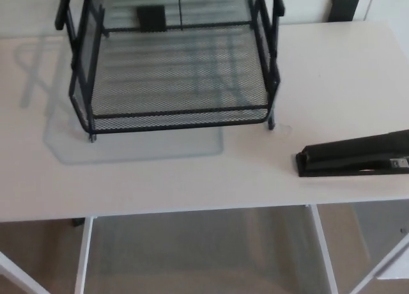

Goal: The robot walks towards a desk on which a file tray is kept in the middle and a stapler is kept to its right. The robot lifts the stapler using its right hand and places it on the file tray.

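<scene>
**Standing at the bench with the lift yet to begin**

The long black desk stapler [354, 154] lies flat on the white bench [160, 172], near its front edge on the right. The stapler's right end is cut off by the picture's border. It sits close to the black wire-mesh file tray [179, 118], which stands in the middle toward the far side with its mesh floor bare. Neither hand shows in the head view, so I cannot tell whether the fingers are spread or pressed together. Judging from this, only the approach looks done, as the bench fills the view from close by. Everything with the stapler is left to do: bringing the right hand down on it, closing around it, lifting, carrying it left and farther in, and setting it on the tray.
</scene>
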{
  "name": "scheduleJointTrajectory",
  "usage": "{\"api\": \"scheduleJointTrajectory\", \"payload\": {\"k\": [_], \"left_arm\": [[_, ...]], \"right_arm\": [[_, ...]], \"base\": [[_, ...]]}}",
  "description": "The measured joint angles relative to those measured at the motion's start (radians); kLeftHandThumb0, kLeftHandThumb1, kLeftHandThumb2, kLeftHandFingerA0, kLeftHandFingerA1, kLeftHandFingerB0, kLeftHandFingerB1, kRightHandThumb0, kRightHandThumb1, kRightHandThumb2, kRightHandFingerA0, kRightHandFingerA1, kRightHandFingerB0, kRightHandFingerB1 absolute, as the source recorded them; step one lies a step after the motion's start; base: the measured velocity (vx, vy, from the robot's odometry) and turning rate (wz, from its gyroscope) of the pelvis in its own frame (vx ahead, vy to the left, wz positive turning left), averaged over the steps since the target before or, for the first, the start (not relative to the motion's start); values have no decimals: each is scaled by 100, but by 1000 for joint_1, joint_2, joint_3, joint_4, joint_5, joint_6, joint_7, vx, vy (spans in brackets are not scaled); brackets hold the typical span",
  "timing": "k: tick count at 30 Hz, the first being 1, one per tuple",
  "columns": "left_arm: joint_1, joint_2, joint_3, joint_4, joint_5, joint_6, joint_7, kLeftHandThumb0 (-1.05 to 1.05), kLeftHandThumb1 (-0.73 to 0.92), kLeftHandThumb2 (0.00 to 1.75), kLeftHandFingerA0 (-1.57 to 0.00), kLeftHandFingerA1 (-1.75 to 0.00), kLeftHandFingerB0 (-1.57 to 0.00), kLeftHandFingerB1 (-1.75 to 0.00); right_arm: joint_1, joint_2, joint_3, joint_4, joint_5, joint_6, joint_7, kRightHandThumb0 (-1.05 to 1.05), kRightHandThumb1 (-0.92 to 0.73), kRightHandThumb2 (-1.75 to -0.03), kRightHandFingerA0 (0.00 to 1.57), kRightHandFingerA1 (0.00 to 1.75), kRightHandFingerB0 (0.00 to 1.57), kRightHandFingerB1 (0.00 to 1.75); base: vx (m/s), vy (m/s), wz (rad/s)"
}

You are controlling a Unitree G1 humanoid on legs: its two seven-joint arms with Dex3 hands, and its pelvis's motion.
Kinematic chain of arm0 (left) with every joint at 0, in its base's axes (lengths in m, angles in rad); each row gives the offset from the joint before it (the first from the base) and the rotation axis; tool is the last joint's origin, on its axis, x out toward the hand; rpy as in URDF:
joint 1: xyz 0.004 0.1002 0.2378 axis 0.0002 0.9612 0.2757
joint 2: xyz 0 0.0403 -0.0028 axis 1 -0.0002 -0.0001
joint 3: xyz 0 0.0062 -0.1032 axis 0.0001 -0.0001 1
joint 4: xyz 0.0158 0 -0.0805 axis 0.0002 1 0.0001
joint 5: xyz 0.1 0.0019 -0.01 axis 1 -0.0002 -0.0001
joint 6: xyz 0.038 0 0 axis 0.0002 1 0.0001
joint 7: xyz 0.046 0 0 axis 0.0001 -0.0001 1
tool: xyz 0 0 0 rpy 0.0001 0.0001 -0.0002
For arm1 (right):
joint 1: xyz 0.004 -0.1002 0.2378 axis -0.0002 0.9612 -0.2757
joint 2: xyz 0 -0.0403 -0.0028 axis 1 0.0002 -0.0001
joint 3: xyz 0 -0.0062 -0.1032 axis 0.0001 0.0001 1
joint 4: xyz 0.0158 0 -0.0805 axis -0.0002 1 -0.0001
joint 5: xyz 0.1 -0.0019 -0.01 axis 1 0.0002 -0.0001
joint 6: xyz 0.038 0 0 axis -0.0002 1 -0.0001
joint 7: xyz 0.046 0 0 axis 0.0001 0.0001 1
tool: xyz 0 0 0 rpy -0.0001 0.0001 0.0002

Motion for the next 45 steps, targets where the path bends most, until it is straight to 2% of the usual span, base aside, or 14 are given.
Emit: {"api": "scheduleJointTrajectory", "payload": {"k": [5,6,7,15,17,18,19,22,23,30,32,33,37,45], "left_arm": [[0,-2,1,-6,0,0,1,-54,61,58,-46,-42,-28,-32],[-2,-4,3,-3,-1,0,1,-54,60,58,-47,-42,-27,-32],[-3,-5,4,-3,-1,0,1,-54,61,58,-46,-43,-27,-32],[-6,-4,19,-4,-3,0,1,-52,62,58,-47,-43,-28,-33],[-8,-4,20,-3,-2,0,1,-54,60,58,-48,-43,-28,-33],[-9,-4,21,-4,-2,0,1,-54,59,58,-49,-43,-28,-33],[-8,-4,22,-5,-3,0,1,-54,59,58,-49,-44,-28,-33],[-8,-5,24,0,-3,0,1,-54,61,58,-48,-43,-28,-32],[-9,-5,24,3,-3,0,1,-55,62,58,-47,-43,-27,-33],[7,-6,29,-10,-4,0,1,-52,60,58,-48,-44,-27,-33],[9,-6,41,-18,-8,0,-1,-56,59,58,-51,-46,-27,-34],[8,-6,44,-18,-10,0,-1,-55,60,58,-48,-45,-26,-33],[-5,-6,80,-27,-28,0,-4,-56,61,58,-48,-45,-29,-34],[-32,-8,150,-82,-64,10,-10,-64,62,59,-46,-45,-30,-35]], "right_arm": [[-6,-1,7,19,-1,0,0,-66,-56,-90,34,56,0,23],[-7,-1,7,20,0,0,1,-61,-68,-62,38,44,3,21],[-8,-1,6,21,0,0,1,-64,-54,-87,34,56,2,25],[5,13,-7,5,4,-3,2,-60,-68,-63,44,50,4,20],[2,10,-8,5,4,-6,1,-66,-55,-89,34,57,1,24],[-1,9,-8,6,4,-6,1,-60,-67,-60,37,45,2,27],[-3,10,-9,6,4,-6,1,-67,-56,-89,28,54,0,22],[-4,8,-6,7,3,-5,1,-61,-69,-60,30,39,1,24],[-6,7,-7,8,3,-5,2,-67,-56,-88,28,53,0,21],[-3,7,-17,3,5,-5,3,-64,-55,-89,29,53,0,25],[4,7,-24,-13,5,-5,3,-64,-70,-61,36,42,2,23],[7,7,-25,-20,5,-5,4,-79,-58,-90,19,48,0,14],[19,8,-90,-129,34,16,15,-67,-70,-62,15,30,0,14],[-102,-61,-203,-360,82,117,21,-95,-60,-94,12,14,0,8]], "base": [[-16,18,-6],[-2,95,-3],[23,135,-3],[25,194,2],[0,-9,4],[0,0,0],[-40,-52,7],[-6,-28,2],[0,0,0],[0,0,0],[0,0,0],[0,0,0],[0,0,0],[0,0,0]]}}
